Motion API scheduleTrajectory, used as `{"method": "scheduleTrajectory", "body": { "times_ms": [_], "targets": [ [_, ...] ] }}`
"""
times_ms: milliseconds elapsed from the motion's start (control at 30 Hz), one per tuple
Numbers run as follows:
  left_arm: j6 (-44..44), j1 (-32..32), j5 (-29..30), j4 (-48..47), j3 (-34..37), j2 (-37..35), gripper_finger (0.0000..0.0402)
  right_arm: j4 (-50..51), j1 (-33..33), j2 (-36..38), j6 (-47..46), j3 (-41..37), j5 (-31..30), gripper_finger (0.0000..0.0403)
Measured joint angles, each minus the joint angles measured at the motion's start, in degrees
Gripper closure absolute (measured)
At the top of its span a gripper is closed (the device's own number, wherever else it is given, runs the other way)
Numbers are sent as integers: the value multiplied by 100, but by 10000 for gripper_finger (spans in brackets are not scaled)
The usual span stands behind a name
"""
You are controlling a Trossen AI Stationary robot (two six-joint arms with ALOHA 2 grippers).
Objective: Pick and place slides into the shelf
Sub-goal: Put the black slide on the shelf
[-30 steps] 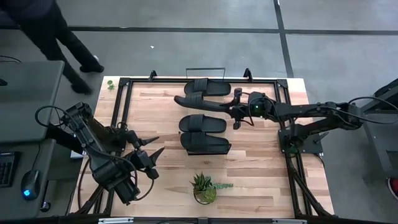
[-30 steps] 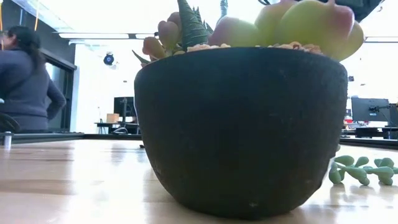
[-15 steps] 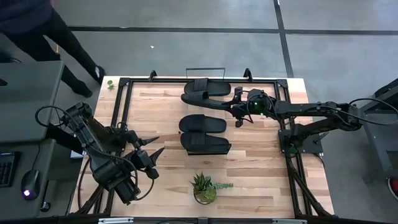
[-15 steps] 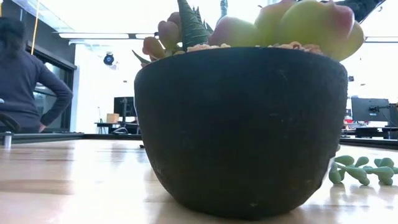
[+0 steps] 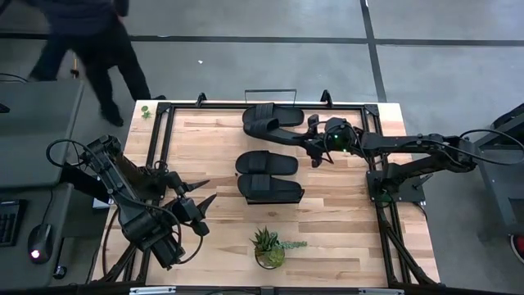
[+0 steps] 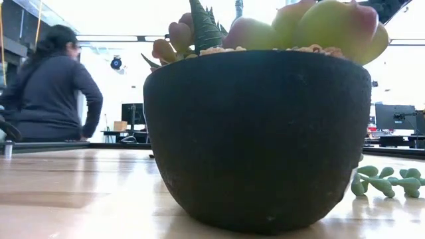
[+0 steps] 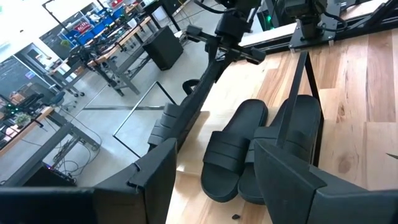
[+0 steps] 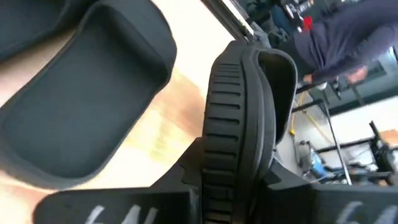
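**Third slide carried in over the one at the back of the counter**

The slide [image 5: 277,129] in transit sits at the far edge of the counter [image 5: 344,221], tilted on its side edge and overlapping another slide [image 5: 270,113] that already lies flat there. The right wrist view shows its ribbed sole edge [image 8: 239,118] pinched between the right end effector's fingers, so the right end effector [image 5: 314,141] is pressed together on the slide's end. A second ago this slide stuck out further toward the left side of the counter at a shallower angle; it has since swung back and closer to the resting one, so the carry looks nearly over and a release seems near.

Two more slides, one [image 5: 267,163] nearer the back and one [image 5: 270,189] in front of it, lie side by side in mid-counter, untouched. A thin black wire frame [image 5: 270,92] shows just past the far edge; whether the shelf board lies under the back pair I cannot tell.

The left end effector [image 5: 199,202] waits partly open, low at the counter's left side. A potted succulent [image 5: 268,247] stands near the front edge, and a person [image 5: 90,41] walks past beyond the counter.
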State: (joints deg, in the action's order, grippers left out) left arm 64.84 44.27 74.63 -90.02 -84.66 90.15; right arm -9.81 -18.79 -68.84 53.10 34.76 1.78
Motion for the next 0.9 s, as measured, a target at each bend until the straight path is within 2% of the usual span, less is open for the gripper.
{"method": "scheduleTrajectory", "body": {
  "times_ms": [100,300,533,900],
  "targets": [
    [0,0,0,0,0,0,204,47,4,0,385,0,124,368],
    [0,0,-2,1,-2,0,204,182,-157,-113,1005,0,876,368],
    [0,-2,2,0,-2,0,204,-106,-735,-342,1139,0,1435,368],
    [0,-2,24,3,-2,3,204,-642,-1596,-743,1391,0,2977,368]
  ]
}}
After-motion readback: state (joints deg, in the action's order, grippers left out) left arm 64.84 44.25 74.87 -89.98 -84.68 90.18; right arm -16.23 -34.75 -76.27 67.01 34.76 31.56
